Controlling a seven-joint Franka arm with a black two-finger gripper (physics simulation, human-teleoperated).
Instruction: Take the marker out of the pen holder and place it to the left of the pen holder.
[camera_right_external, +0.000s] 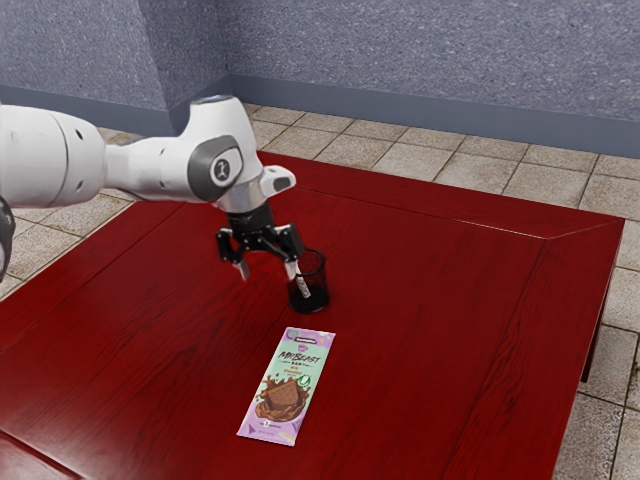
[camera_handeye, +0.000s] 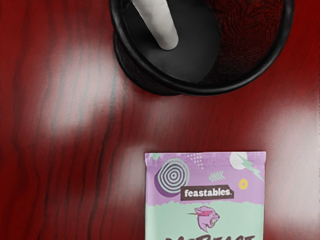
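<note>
Well, the marker (camera_right_external: 304, 287) is inside the pen holder (camera_right_external: 316, 300), near the middle of the exterior view, leaning with its upper part toward that view's left. The wrist view looks into the black holder, where the marker's pale, rounded end is seen against the dark base. The gripper (camera_right_external: 267, 270) hangs just up and left of the holder in the exterior view, pointing down, its two fingers spread well apart (the one on the exterior view's right is close by the holder's rim; whether it touches, I can't tell). Below the holder, in the lower middle of the frame, a chocolate bar (camera_right_external: 286, 388) lies flat on the red table (camera_right_external: 430, 360). The white arm (camera_right_external: 150, 170) reaches in from the upper left, and pale floor tiles (camera_right_external: 480, 175) run behind, up to a blue-grey wall (camera_right_external: 420, 60)
</note>
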